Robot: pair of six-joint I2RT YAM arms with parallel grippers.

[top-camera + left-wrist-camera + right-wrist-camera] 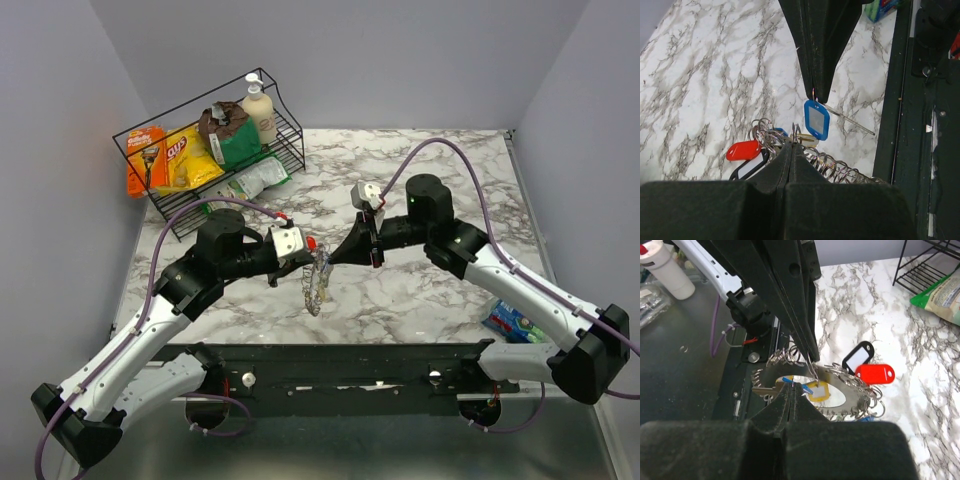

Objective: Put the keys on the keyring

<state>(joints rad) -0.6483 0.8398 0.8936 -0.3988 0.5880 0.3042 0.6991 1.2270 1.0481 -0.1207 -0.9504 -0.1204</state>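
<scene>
Both arms meet over the middle of the marble table (430, 165), their tips close together and the keyring (318, 284) hanging between and just below them.

**Left gripper** (791, 146): jaws fully closed, with no gap visible between the pads. In its own wrist view the tips are buried in the bunch, clamped on the keyring's wire where a row of small split rings (834, 166) fans out to the right. In the right wrist view the same tips come down from above with a thin wire loop caught at their end.

**Right gripper** (817, 95): jaws likewise closed to a line. They pinch the small loop at the top of a blue tag (816, 120), which hangs straight down from the tips, just above the left gripper.

**Bunch:**
- A red tag (742, 150) and a black tag (750, 168) with a white window lie side by side on the left of the clamp point.
- A yellow tag (818, 390) sits near the right gripper's tips.
- A brass key (764, 389) projects sideways from the ring, pointing away from the tags.
- Other keys cannot be told apart among the rings.

**Background:** a wire rack (290, 132) of packets stands at the far left corner of the table.
</scene>
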